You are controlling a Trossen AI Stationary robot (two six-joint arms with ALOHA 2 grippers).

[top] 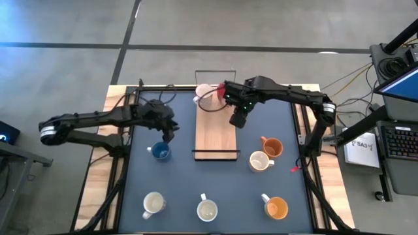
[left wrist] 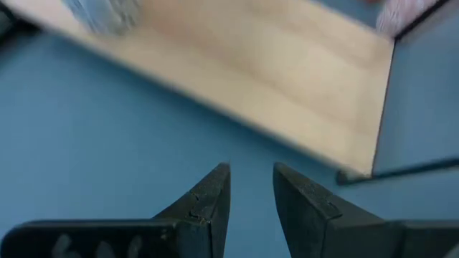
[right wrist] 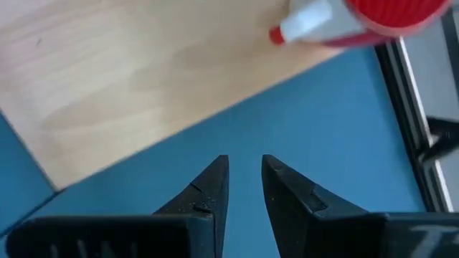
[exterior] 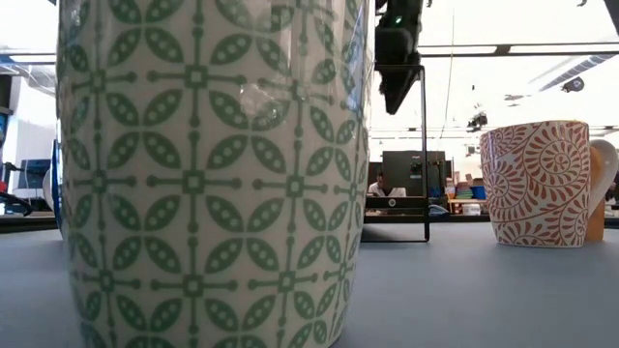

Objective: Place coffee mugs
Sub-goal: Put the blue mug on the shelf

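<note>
Two mugs stand on the far end of the long light-wood tray [top: 215,130]: a white one [top: 204,91] and a red one [top: 221,90]; the red mug [right wrist: 391,13] also shows in the right wrist view. My right gripper [top: 238,121] [right wrist: 245,179] hovers just off the tray's right edge, near of the red mug, narrowly open and empty. My left gripper [top: 172,135] [left wrist: 251,183] is left of the tray, just far of the blue mug [top: 160,152], narrowly open and empty. Five more mugs stand on the mat: orange [top: 271,146], white [top: 260,161], cream [top: 153,204], white with green pattern [top: 207,210] [exterior: 213,174], and orange-patterned [top: 277,207] [exterior: 537,184].
The tray has thin black wire handles at its far [top: 215,70] and near [top: 215,155] ends. The blue mat [top: 176,183] has free room between the mugs' near row and the tray. Wooden table edges [top: 98,183] flank the mat.
</note>
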